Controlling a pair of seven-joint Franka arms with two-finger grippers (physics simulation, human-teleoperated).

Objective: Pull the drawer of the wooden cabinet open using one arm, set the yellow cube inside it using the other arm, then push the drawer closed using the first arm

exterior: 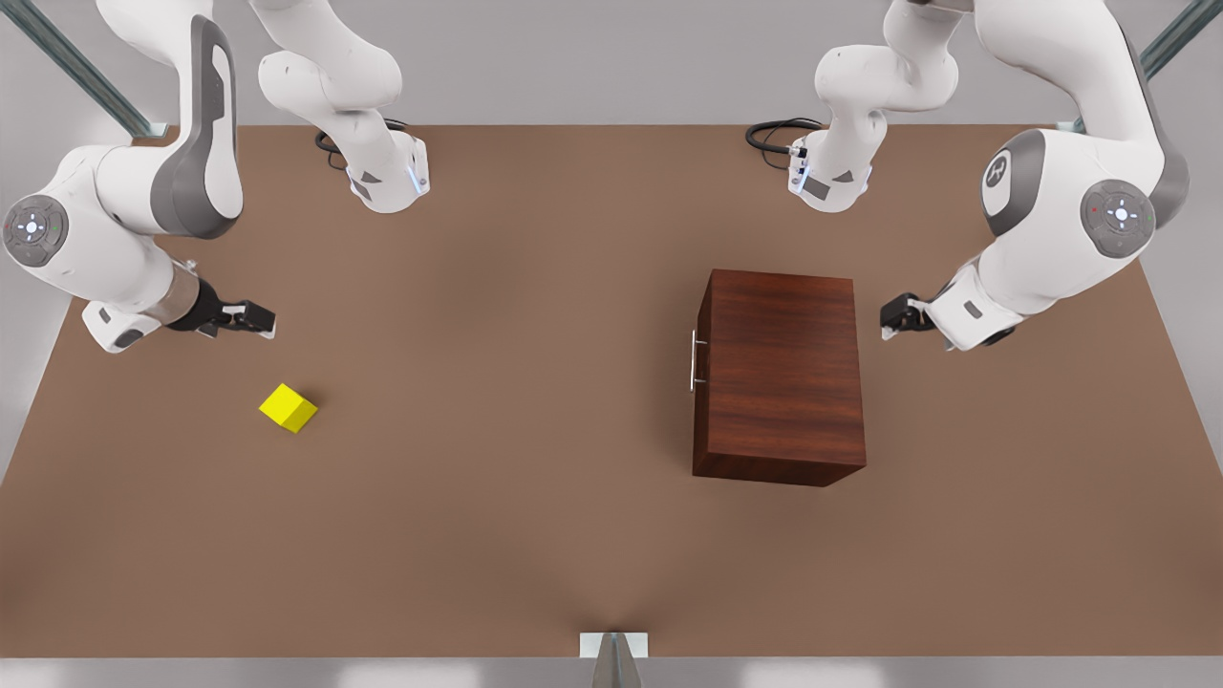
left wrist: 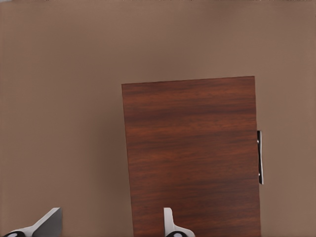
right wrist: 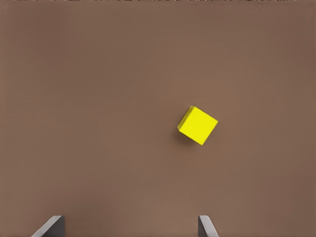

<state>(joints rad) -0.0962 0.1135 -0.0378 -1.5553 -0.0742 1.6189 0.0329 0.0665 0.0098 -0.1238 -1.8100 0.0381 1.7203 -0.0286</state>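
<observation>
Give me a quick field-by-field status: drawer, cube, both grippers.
drawer: shut, handle flush on the wooden cabinet, facing the front view's left
yellow cube: on the table, far from the cabinet, untouched
left gripper: open, behind the cabinet, opposite the handle side
right gripper: open, above the table near the cube, empty
task progress: nothing started

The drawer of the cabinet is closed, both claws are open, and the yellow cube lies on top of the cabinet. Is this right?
Not quite. In the front view the yellow cube lies on the table, far from the cabinet, near the right claw. The rest holds: the drawer is closed, and the left claw and right claw are open.
</observation>
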